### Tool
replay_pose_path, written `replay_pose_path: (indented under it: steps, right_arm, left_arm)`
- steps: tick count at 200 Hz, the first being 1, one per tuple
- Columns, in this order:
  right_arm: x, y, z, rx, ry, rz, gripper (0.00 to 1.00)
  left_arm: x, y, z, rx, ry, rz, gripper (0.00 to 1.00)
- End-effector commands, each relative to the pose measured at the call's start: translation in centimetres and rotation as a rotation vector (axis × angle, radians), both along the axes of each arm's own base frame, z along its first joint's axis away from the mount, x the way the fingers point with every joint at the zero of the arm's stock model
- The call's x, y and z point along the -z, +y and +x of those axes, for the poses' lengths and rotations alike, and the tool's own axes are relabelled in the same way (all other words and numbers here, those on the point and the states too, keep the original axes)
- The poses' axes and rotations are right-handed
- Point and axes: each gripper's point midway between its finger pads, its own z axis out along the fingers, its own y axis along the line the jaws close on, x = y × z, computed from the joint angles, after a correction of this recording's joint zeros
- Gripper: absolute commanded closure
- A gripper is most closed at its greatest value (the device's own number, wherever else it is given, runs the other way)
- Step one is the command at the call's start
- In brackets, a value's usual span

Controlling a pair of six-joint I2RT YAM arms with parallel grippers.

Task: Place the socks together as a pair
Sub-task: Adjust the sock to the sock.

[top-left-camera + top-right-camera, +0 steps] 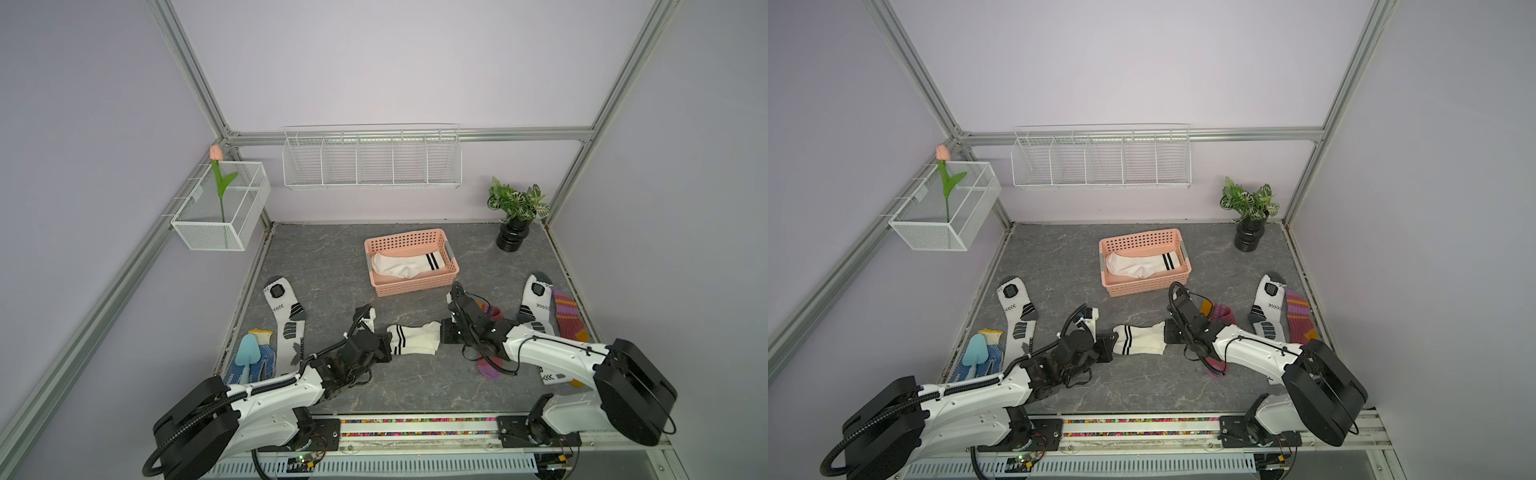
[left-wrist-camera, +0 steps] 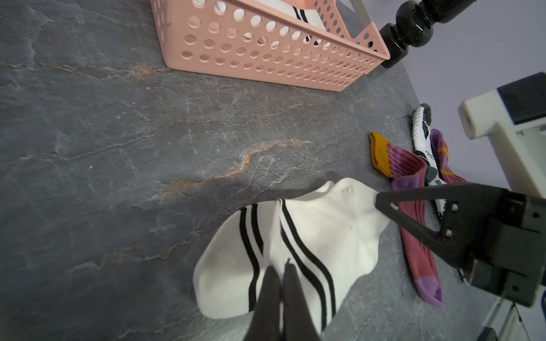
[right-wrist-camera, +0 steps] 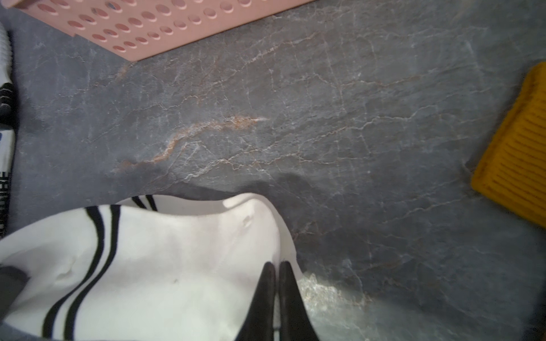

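Two white socks with black cuff stripes (image 1: 413, 338) (image 1: 1142, 338) lie one on the other, stretched between my grippers near the middle of the table. My left gripper (image 1: 388, 347) (image 2: 282, 265) is shut on their striped cuff end (image 2: 295, 245). My right gripper (image 1: 442, 332) (image 3: 276, 265) is shut on the toe end (image 3: 206, 265). A shadow shows under the socks in both wrist views. Another white striped sock (image 1: 405, 264) lies in the pink basket (image 1: 415, 289). Sports socks lie at the left (image 1: 286, 320) and right (image 1: 536, 303). One maroon sock (image 1: 565, 316) lies far right, the other (image 1: 490, 370) under my right arm.
A blue dotted glove (image 1: 266, 361) with a light blue trowel (image 1: 249, 353) on it lies at the front left. A potted plant (image 1: 515, 220) stands at the back right corner. A wire box (image 1: 220, 212) with a tulip and a wire shelf (image 1: 370, 162) hang on the walls.
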Motion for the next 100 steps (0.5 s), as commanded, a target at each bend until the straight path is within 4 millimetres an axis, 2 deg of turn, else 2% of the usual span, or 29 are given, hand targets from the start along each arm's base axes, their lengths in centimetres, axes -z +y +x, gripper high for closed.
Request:
replay_pose_path:
  steps: [1,29,56,70,100]
  right_arm:
    - [-0.3,0.6,0.7,-0.016,-0.019,0.014,0.93]
    - [-0.2,1.1,1.0,-0.037,-0.023,0.023,0.93]
    - [0.0,1.2,0.8,-0.047,-0.017,0.027,0.93]
    - [0.2,1.1,0.7,-0.048,-0.009,0.024,0.93]
    - [0.3,1.2,0.6,-0.047,-0.005,0.029,0.93]
  left_arm:
    - [0.1,-0.2,-0.1,-0.024,-0.02,-0.019,1.0]
    - [1.4,-0.1,-0.5,-0.019,0.0,0.028,0.94]
    - [2.5,1.7,-0.4,-0.079,0.004,0.078,0.68]
    - [2.4,2.6,-0.2,-0.119,-0.001,0.088,0.59]
    - [1.8,3.2,0.0,-0.159,-0.01,0.078,0.55]
